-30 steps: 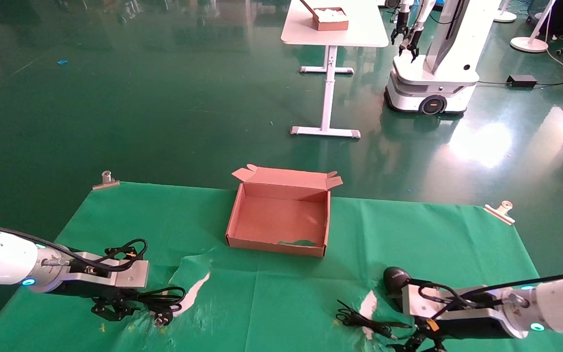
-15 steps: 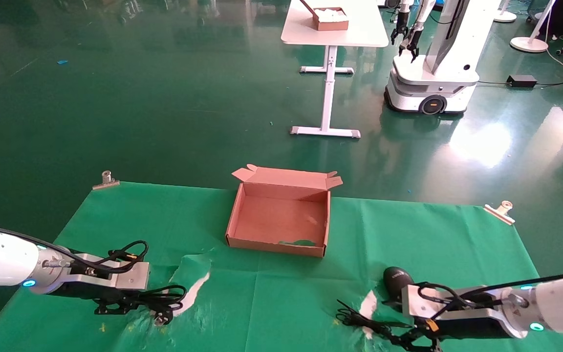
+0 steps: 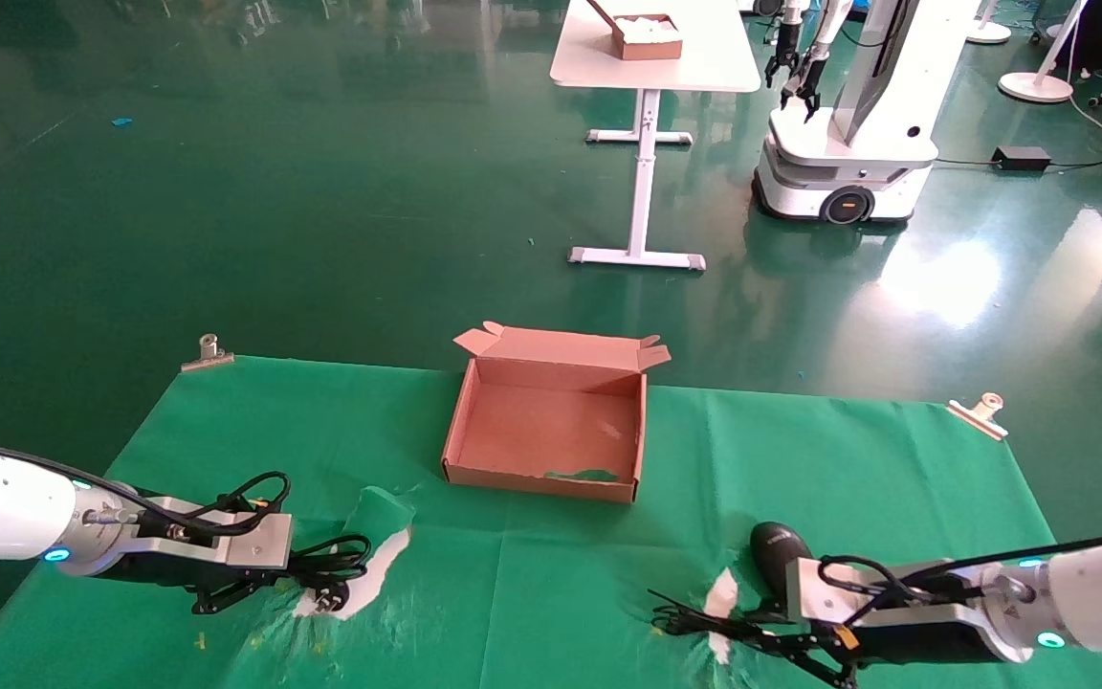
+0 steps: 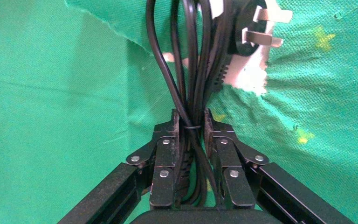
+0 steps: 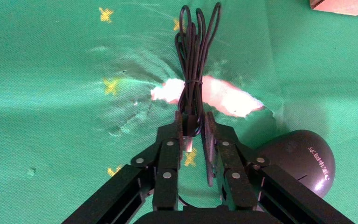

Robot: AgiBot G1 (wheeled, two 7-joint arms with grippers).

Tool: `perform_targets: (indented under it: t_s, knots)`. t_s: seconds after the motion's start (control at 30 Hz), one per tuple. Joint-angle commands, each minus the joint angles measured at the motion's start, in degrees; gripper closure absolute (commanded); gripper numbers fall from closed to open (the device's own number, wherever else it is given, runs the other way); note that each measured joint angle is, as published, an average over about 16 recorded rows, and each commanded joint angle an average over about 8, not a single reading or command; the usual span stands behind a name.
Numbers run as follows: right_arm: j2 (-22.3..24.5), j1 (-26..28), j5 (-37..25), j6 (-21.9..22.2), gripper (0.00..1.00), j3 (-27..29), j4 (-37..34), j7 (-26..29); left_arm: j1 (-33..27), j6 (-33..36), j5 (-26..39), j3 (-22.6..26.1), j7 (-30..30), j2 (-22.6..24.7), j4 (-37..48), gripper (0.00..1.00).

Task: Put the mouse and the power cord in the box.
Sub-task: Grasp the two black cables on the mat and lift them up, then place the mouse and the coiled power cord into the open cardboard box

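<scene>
The power cord [image 3: 329, 558] lies at the near left of the green cloth, a thick black bundle with its pronged plug [image 4: 248, 32] over a torn white patch. My left gripper [image 3: 295, 566] [image 4: 190, 117] is shut on the cord's loops [image 4: 191, 70]. The black mouse [image 3: 777, 549] [image 5: 299, 158] sits at the near right, touching the cloth. My right gripper [image 3: 782, 639] [image 5: 194, 119] is beside it, shut on the mouse's thin bundled USB cable [image 3: 694, 624] [image 5: 192, 56] at the plug end. The open pinkish-brown box [image 3: 537, 483] stands mid-table with nothing in it.
The cloth is torn, with white patches near each gripper [image 3: 379, 565] [image 3: 723, 593]. Metal clips [image 3: 208, 352] [image 3: 981, 413] hold its far corners. Beyond the table are a white desk [image 3: 651, 57] and another robot [image 3: 848, 144] on the green floor.
My left gripper has closed on the power cord. The right gripper has closed in on the mouse cable, which shifted slightly left.
</scene>
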Motion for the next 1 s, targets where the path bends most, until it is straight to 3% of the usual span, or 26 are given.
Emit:
perform_targets:
  t_s: [0.03, 0.33, 0.47, 0.57, 0.8, 1.0]
  knots:
    - [0.01, -0.01, 0.00, -0.01, 1.00, 0.00, 0.02, 0.01, 0.01, 0.01, 0.00, 0.00, -0.01, 0.00, -0.01, 1.00]
    - [0.14, 0.00, 0.29, -0.15, 1.00, 0.20, 0.01, 0.08, 0.02, 0.10, -0.08, -0.05, -0.22, 0.10, 0.05, 1.00]
    - [1.74, -0.19, 3.37, -1.84, 1.00, 2.28, -0.18, -0.02, -0.50, 1.43, -1.04, -0.70, -2.35, 0.17, 1.26, 1.00]
    - [4.22, -0.25, 7.96, -4.22, 1.00, 5.41, -0.09, -0.22, -1.97, 5.11, -4.50, -3.08, -8.20, -1.17, 4.92, 1.00]
    - [9.25, 3.19, 16.92, -7.49, 1.00, 11.69, 3.63, 1.10, -8.87, 15.54, -15.56, -10.82, -29.36, -6.22, 14.24, 1.00]
    - [4.97, 9.98, 15.87, -3.50, 1.00, 11.17, 8.63, 5.25, -15.25, 15.65, -21.01, -14.55, -37.83, -4.72, 12.62, 1.00]
